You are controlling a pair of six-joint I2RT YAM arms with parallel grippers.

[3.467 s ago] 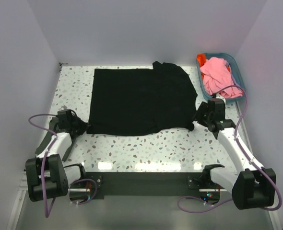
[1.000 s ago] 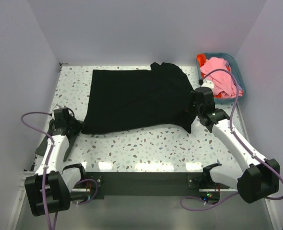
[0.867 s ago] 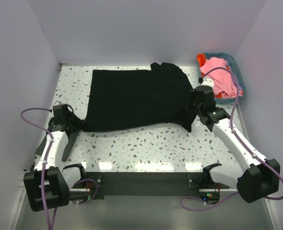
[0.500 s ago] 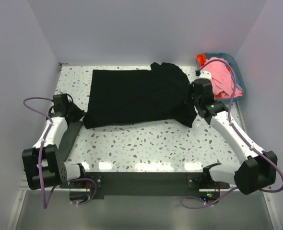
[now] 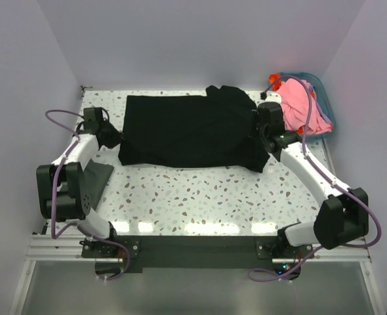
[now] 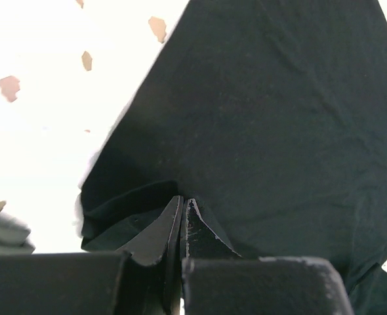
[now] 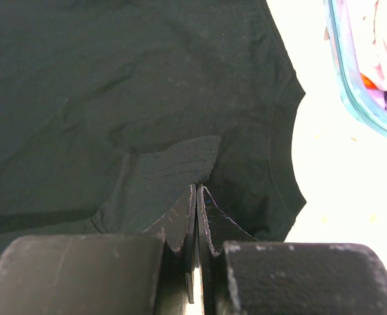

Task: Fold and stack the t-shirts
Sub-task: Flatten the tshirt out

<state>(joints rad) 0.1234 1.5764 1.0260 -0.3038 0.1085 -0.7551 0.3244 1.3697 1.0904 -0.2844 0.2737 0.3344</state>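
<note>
The large black t-shirt lies spread over the far half of the speckled table, with its near edge drawn back. My left gripper is shut on the shirt's left near corner, and in the left wrist view its jaws pinch the dark cloth. At the shirt's right side my right gripper is also shut. The right wrist view shows it holding a folded-over flap of the same cloth. A pink t-shirt and an orange-red one lie bunched in the basket.
The teal plastic basket stands at the far right corner, and its rim shows in the right wrist view. A dark grey flat piece lies by the left arm. Walls close in the table on three sides.
Both grippers have travelled toward the far side, now both shut on the black t-shirt. Its near edge has been pulled back from the middle of the table, so the shirt covers less ground.
</note>
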